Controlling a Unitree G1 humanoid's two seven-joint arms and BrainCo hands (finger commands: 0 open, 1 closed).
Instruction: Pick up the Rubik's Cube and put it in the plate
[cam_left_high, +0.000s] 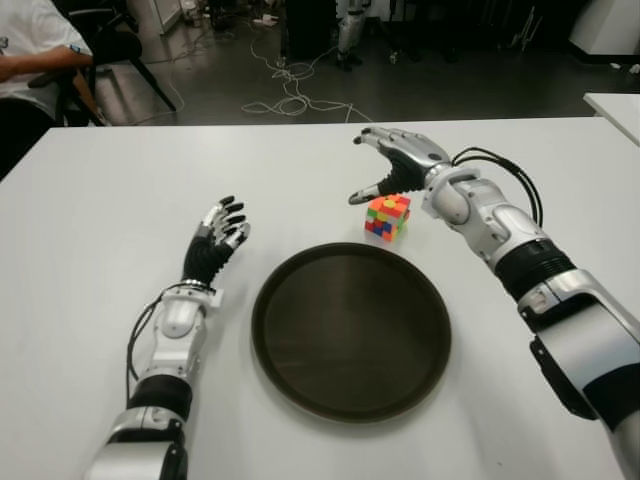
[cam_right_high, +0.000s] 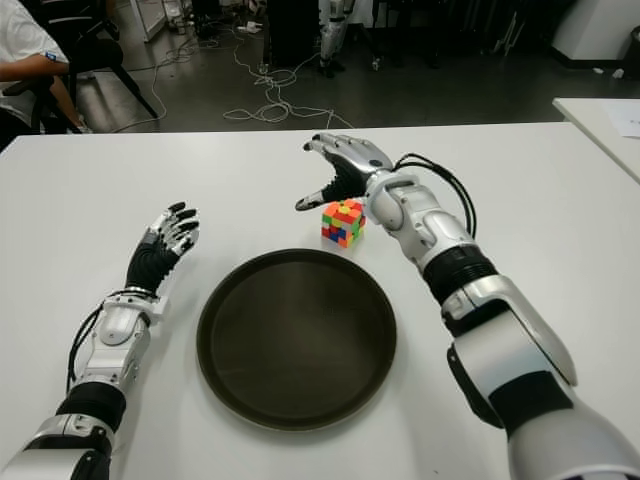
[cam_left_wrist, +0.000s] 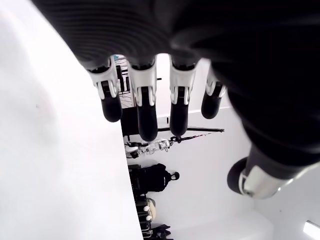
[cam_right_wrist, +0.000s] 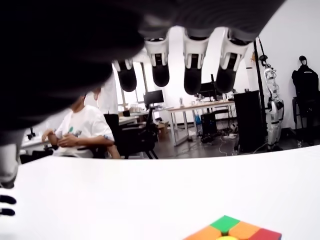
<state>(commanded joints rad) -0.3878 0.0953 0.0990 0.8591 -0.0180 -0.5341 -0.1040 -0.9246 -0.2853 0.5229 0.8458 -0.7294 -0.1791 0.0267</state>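
Fingers spread, the right robot hand hovers above the multicoloured plastic Rubik's Cube, beyond the round dark plate; left robot hand released.

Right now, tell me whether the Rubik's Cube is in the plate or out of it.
Out. The Rubik's Cube sits on the white table just beyond the plate's far rim; the plate holds nothing. The right hand hovers open above it.

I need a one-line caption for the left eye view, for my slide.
Right hand hovers open over the Rubik's Cube beyond the empty dark plate; left hand open, left of the plate.
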